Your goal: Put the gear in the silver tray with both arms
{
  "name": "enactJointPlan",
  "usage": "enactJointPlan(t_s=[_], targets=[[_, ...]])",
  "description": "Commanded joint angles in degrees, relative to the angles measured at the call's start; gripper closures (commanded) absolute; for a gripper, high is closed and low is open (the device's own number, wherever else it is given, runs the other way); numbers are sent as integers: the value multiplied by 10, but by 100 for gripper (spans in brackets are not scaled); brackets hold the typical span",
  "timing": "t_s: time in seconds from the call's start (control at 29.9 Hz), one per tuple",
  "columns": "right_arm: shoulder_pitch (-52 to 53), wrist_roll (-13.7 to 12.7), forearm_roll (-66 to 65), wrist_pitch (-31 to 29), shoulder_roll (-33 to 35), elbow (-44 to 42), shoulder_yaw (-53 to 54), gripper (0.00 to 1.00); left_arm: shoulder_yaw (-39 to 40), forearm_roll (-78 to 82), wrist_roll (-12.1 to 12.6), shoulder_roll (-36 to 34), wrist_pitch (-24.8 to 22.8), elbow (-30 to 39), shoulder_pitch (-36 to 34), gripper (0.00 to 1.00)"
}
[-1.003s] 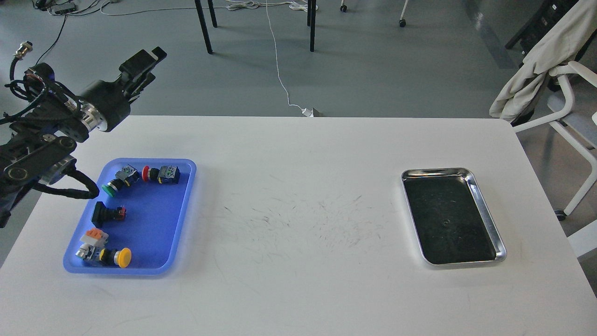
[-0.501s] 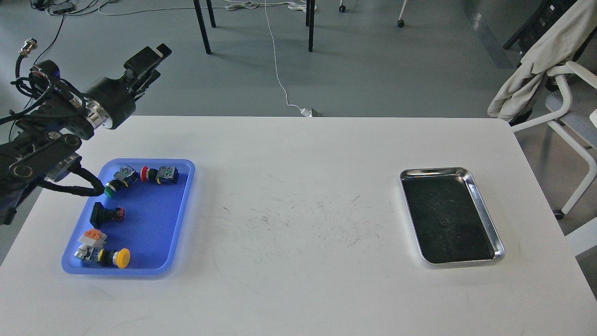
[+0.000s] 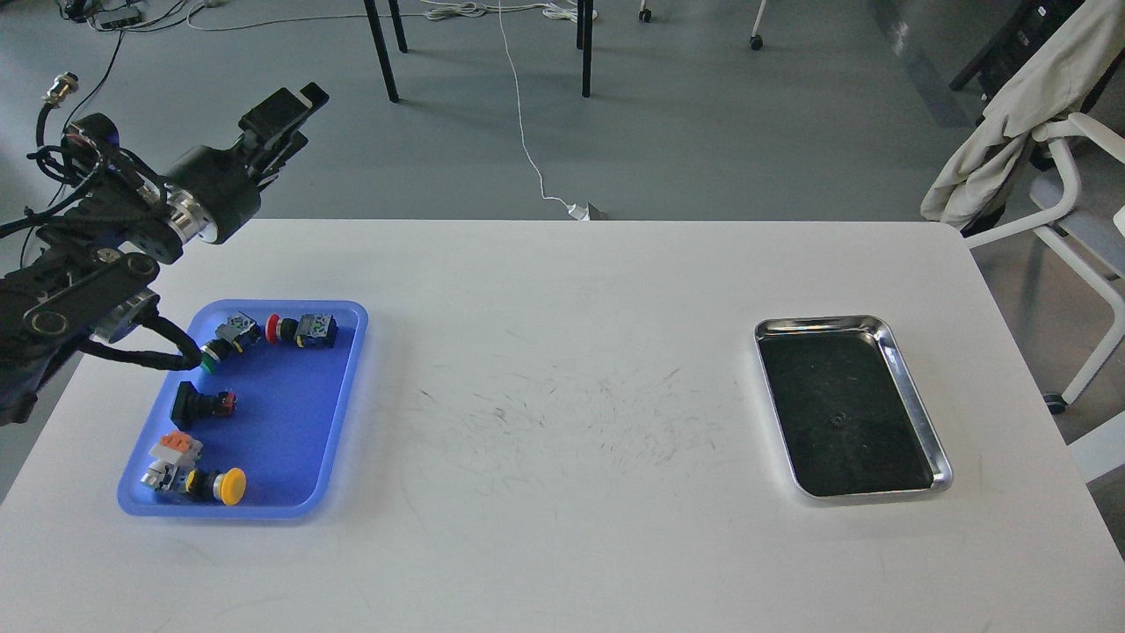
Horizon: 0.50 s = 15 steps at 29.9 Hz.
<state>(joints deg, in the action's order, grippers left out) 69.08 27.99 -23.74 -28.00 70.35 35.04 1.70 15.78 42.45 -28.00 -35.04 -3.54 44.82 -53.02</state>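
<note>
The gear, several push-button switches, lies in a blue plastic tray (image 3: 343,387) at the table's left: a green one (image 3: 209,359), a red one (image 3: 275,328), a black one (image 3: 195,403) and a yellow one (image 3: 232,485). The silver tray (image 3: 918,409) sits at the right with nothing in it, showing its dark bottom. My left gripper (image 3: 294,114) hangs high beyond the table's far left edge, above and behind the blue tray, with nothing in it. Its fingers overlap, seen side-on. My right arm is out of view.
The white table (image 3: 562,440) carries fine dark scuff marks in its middle. A white chair with a beige cloth (image 3: 1011,114) stands off the right corner. Black furniture legs (image 3: 383,53) and a white cable (image 3: 527,149) are on the floor behind.
My left arm has drifted a little to the right over the last second. The trays and switches have not moved.
</note>
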Motion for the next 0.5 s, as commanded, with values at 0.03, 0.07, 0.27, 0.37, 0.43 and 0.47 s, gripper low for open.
enactJointPlan(t_s=[0.03,0.07,0.27,0.37,0.43,0.47], targets=[[-42,0,0,0,-12,87,1,97,0,0,0,1,2,0,0,14],[-53,0,0,0,-14,100,1,97,0,0,0,1,2,0,0,14],[-106,0,-10,0,-18,198,0,94,-1,1,0,1,2,-2,4,14],[-140,0,-10,0,-39,210,0,92,-1,1,0,2,1,-11,4,14],[-157,0,-10,0,-49,216,0,92,-1,1,0,3,2,-11,4,14],[-166,0,-11,0,-52,221,0,92,-1,1,0,6,2,-11,4,14]])
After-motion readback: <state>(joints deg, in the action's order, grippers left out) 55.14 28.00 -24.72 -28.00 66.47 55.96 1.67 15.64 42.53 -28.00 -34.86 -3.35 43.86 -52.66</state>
